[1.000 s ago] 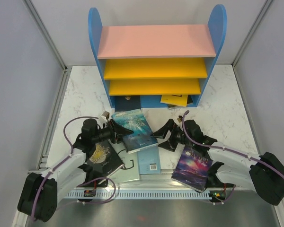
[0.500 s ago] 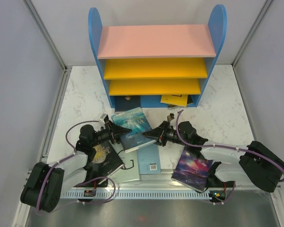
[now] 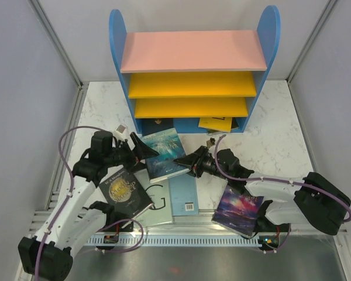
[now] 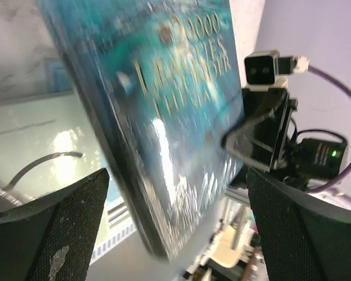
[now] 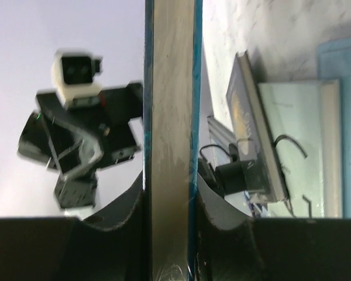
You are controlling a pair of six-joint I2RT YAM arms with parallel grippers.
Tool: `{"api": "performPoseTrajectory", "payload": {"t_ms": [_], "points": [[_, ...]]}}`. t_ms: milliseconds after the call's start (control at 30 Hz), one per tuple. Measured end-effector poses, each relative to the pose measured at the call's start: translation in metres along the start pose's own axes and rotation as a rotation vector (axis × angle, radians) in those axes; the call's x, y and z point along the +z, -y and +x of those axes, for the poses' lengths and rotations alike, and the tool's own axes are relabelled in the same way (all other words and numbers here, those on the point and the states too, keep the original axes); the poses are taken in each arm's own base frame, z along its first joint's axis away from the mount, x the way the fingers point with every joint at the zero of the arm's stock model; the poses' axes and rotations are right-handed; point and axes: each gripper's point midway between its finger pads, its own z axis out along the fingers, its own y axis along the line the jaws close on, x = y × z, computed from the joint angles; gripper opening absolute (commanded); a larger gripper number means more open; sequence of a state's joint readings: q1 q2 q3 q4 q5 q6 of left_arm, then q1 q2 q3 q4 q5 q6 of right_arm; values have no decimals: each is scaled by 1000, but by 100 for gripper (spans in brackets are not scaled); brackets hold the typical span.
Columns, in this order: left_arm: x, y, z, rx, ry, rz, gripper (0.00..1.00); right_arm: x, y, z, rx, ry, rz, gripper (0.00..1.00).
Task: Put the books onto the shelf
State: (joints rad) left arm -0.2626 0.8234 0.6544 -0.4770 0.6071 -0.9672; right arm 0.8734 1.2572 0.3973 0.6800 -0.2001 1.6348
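Book (image 3: pixel 164 153) edge btwn right tool (image 3: pixel 191 166) jaws

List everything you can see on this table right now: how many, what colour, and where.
shelf: one, blue sides, pink top, two yellow boards, far side of the table
teal book: one, teal, tilted in the middle
black book: one, black with a gold moon, near left
pale green book: one, flat, near centre
light blue book: one, flat, near centre
purple book: one, purple-blue, near right
dark blue book: one, shelf's bottom compartment, left
yellow book: one, shelf's bottom compartment, right
table: one, white marble
left gripper: open, at the teal book's left edge
right gripper: shut on the teal book's right edge
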Motion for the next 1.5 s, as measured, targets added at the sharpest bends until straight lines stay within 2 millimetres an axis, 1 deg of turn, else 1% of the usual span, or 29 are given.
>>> {"api": "performPoseTrajectory", "payload": {"t_ms": [67, 167, 267, 300, 500, 600, 667, 733, 833, 933, 1033, 1133, 1233, 1367, 1433, 1500], "points": [[-13, -2, 0, 54, 26, -47, 100, 6, 6, -11, 3, 35, 34, 0], [-30, -4, 4, 113, 44, -98, 100, 18, 26, -33, 19, 93, 116, 0], [-40, -9, 7, 148, 46, -143, 100, 30, 45, -52, 35, 141, 190, 0], [-42, -10, 8, 154, 47, -153, 100, 34, 48, -57, 35, 145, 201, 0], [-51, -22, 19, 168, 18, -200, 100, 65, 40, -82, 46, 175, 173, 0], [-55, -26, 24, 176, 7, -210, 100, 74, 34, -92, 54, 189, 150, 0], [-56, -28, 26, 181, 2, -216, 100, 77, 29, -95, 56, 192, 138, 0], [-56, -29, 28, 185, -6, -222, 100, 79, 22, -96, 59, 191, 123, 0], [-56, -31, 29, 193, -16, -228, 100, 81, 11, -93, 52, 174, 101, 0], [-56, -33, 30, 200, -17, -237, 100, 77, 4, -88, 40, 162, 97, 0], [-56, -33, 29, 201, -16, -242, 100, 77, -1, -88, 31, 158, 82, 0], [-56, -33, 29, 201, -19, -245, 100, 83, 2, -93, 28, 161, 78, 0], [-56, -32, 28, 201, -20, -245, 100, 99, 8, -104, 24, 169, 78, 0], [-57, -32, 29, 199, -23, -248, 100, 125, 21, -122, 22, 194, 82, 0], [-57, -34, 30, 198, -27, -253, 100, 135, 26, -131, 13, 210, 72, 0], [-58, -35, 31, 197, -30, -257, 100, 142, 28, -134, 0, 227, 46, 0]]}}
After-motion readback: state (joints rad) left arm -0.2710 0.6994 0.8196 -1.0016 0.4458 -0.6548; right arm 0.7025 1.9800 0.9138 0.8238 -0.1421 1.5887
